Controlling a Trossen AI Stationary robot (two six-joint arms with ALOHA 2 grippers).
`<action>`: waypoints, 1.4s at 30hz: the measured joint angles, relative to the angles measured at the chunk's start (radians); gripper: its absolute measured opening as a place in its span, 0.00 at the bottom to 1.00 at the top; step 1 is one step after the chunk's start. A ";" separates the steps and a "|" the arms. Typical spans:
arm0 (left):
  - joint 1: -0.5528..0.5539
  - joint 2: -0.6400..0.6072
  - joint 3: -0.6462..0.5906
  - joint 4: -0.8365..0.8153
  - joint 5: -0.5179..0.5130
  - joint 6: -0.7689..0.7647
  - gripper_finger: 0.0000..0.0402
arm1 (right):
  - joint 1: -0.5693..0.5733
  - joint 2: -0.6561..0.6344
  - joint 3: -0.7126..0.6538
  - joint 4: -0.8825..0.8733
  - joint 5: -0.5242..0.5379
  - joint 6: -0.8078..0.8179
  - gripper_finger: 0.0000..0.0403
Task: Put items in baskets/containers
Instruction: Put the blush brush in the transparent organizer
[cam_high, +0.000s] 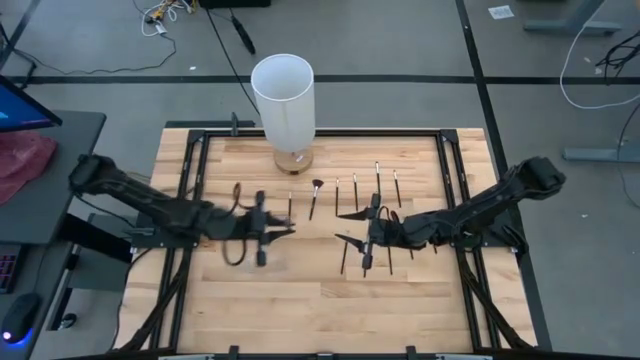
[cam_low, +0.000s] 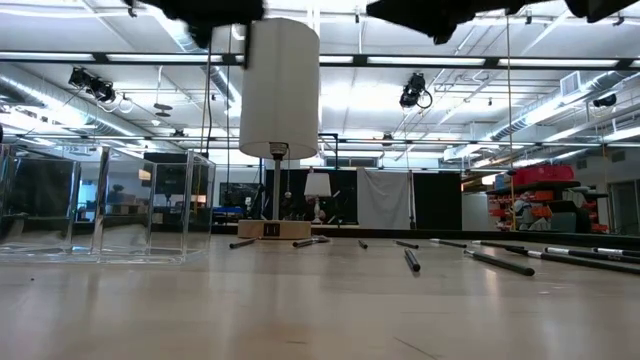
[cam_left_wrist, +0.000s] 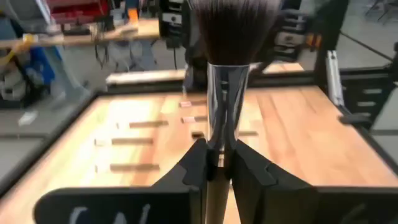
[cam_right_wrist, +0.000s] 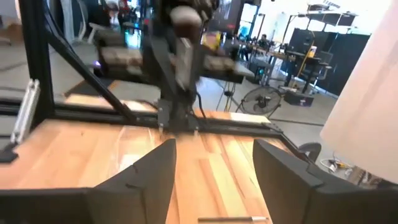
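Nearest to us, in the left wrist view, a fat-headed makeup brush (cam_left_wrist: 225, 93) stands between the left pincer's (cam_left_wrist: 219, 163) fingers (cam_left_wrist: 194, 168), its silvery ferrule clamped tight and its dark bristles pointing away. From above we see that left pincer (cam_high: 262, 230) over the left half of the counter (cam_high: 300, 300), with another brush a dark sliver beside it.

The right pincer (cam_high: 352, 226) sits over the loose brushes (cam_high: 380, 195) in the middle right of the counter. In its own wrist view the right pincer (cam_right_wrist: 212, 174) has its fingers spread wide with nothing between them, only wood with a loose brush on it and the other arm farther off.

We judge that the step in hand is the left arm's carry: one brush is gripped and off the wood, not yet in the clear container (cam_low: 150, 205). That container shows plainly only in the low view, as see-through walls at the left of the counter; from above we can barely make it out. The tall white cylinder (cam_high: 284, 100) at the back edge is not the target.

Next, we reckon, the left arm must bring the brush over the container's open top, lower it inside, then let go. The right pincer, spread and empty, looks set to wait high over the counter.
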 joint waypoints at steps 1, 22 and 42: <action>-0.038 -0.030 0.000 -0.059 -0.044 -0.042 0.12 | -0.001 0.008 0.000 0.004 0.000 0.000 0.52; -0.410 0.062 -0.128 -0.456 -0.469 -0.983 0.12 | -0.023 0.051 0.001 0.027 -0.008 -0.026 0.44; -0.400 0.257 -0.129 -0.403 -0.378 -1.055 0.13 | -0.029 0.051 0.001 0.031 -0.009 -0.026 0.44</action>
